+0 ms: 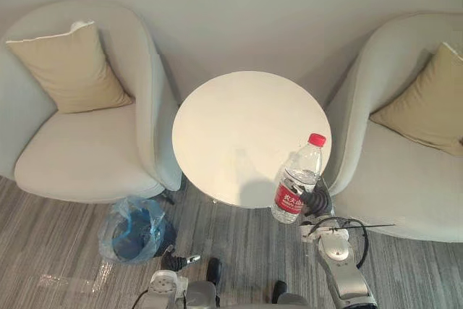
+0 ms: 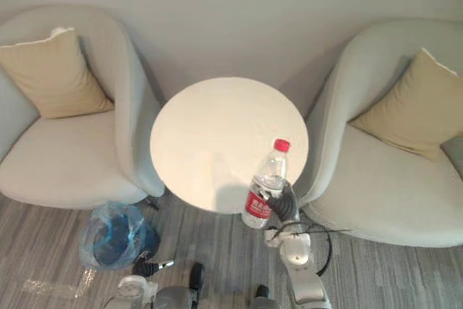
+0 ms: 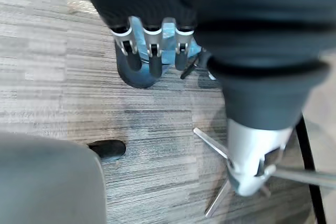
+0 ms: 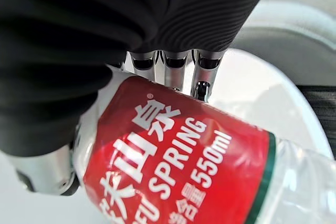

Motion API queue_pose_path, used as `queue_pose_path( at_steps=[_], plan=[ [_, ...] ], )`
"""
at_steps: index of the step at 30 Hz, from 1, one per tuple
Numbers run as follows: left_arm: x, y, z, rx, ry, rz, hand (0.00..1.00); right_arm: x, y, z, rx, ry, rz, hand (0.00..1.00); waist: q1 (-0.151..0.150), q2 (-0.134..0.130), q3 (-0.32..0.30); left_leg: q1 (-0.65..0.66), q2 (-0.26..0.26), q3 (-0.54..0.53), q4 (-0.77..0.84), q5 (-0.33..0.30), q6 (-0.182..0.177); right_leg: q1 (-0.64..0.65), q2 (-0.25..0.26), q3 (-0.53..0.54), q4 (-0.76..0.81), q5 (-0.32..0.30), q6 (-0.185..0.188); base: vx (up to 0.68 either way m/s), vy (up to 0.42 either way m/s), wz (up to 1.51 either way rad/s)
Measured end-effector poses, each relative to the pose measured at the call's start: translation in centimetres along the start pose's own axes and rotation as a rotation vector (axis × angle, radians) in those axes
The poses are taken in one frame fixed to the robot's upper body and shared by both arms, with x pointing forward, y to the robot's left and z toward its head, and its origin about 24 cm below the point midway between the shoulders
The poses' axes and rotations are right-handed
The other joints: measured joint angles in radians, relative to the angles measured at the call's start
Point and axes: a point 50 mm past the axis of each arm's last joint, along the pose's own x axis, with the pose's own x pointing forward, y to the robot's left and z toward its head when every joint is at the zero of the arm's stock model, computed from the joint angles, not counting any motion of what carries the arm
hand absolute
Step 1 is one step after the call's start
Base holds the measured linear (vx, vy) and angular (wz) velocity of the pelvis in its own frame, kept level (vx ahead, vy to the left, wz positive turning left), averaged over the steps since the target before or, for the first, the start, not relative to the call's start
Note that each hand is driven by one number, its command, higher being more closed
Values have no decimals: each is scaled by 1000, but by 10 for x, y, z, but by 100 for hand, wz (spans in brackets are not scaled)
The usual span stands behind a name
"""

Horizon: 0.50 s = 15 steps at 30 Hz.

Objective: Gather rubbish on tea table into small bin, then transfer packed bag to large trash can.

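Fingers (image 4: 201,80) of right hand (image 1: 316,201) curled round clear red-capped bottle (image 1: 296,182), held upright at near right edge of round table (image 1: 231,121). Left hand (image 3: 151,56), fingers relaxed, beside blue-bagged small bin (image 1: 136,231).

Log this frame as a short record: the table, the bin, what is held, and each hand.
Table: round white tea table
Bin: small dark bin lined with a blue bag, on the floor left of the table
Held item: clear plastic water bottle with red cap and red label, roughly upright
Right hand: curled round the bottle at the table's near right edge
Left hand: fingers relaxed, holding nothing, low near the bin
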Motion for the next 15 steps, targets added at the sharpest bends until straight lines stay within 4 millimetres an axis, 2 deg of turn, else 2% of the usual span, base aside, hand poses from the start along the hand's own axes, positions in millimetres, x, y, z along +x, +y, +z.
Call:
queue_pose_path(
  at_steps=[3, 7, 15],
  plan=[
    [-1, -3, -3, 28, 10, -15, 0, -7, -5, -7, -16, 32, -15, 100, -3, 10, -25, 2, 4, 18, 0, 0, 0, -8, 3, 20, 0, 3, 4, -25, -9, -17],
    [-1, -5, -6, 40, 23, -22, 0, -13, -5, -12, -53, 51, -12, 100, -18, 11, -30, 22, 5, 23, 0, 0, 0, 8, 4, 25, 0, 3, 5, -22, -8, -4],
    [-3, -8, -10, 44, 35, -31, 0, -21, -5, -4, -47, 20, -14, 100, -27, 22, -40, 23, 5, 16, 18, -2, -2, 22, 3, 17, 0, 4, 6, -40, -9, 3]
  ],
)
